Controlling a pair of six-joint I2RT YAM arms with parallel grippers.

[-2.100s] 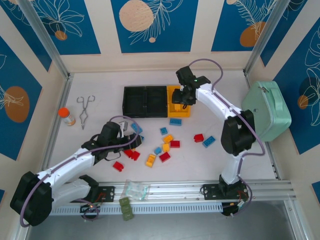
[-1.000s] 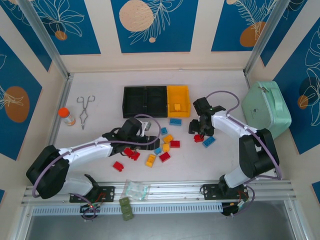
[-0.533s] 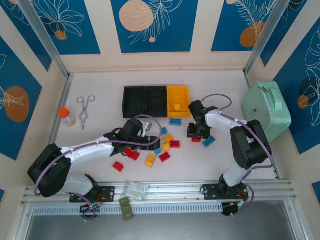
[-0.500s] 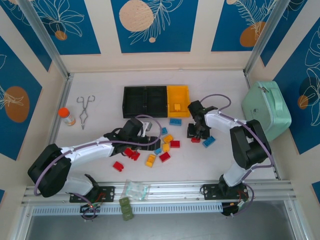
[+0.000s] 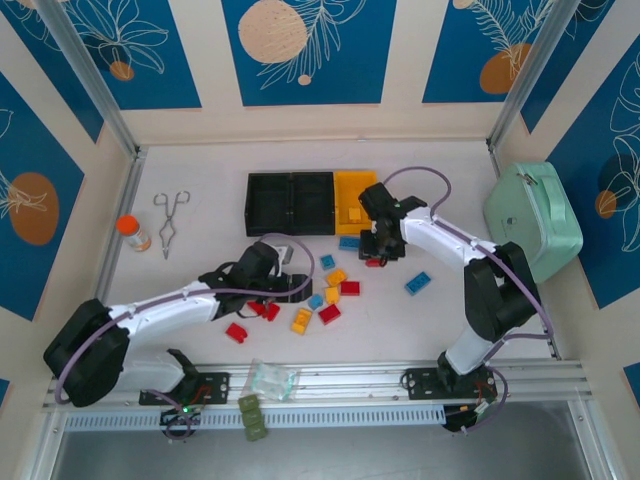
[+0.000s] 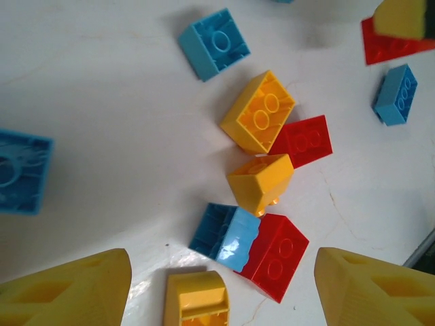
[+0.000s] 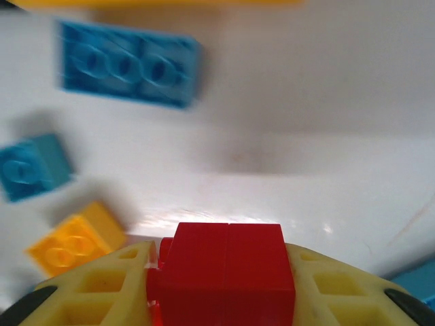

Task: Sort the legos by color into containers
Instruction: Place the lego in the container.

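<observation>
Legos (image 5: 331, 295) lie loose on the table (image 5: 205, 245) between the two arms, most of them clustered in front of the containers (image 5: 291, 204). One yellow piece already sits in the yellow bin (image 5: 343, 190). The right gripper (image 5: 379, 250) is pinched on a red brick (image 7: 228, 261), held across its flat sides, near the yellow bin's front; it is clear of the table. The left gripper (image 5: 292, 286) hangs spread over the cluster with nothing between its fingers (image 6: 75, 288). Assessment: the bricks are light, rigid and not fragile, but their smooth moulded walls are likely to slip or twist under an off-centre pinch. Recommended hold is square across two opposite flat walls, clear of studs and corners. Under the left wrist a light blue brick (image 6: 224, 234) touches a red neighbour (image 6: 275, 258), and a yellow brick (image 6: 260, 182) lies tilted. I judge that these would pivot or drag the bricks beside them.
</observation>
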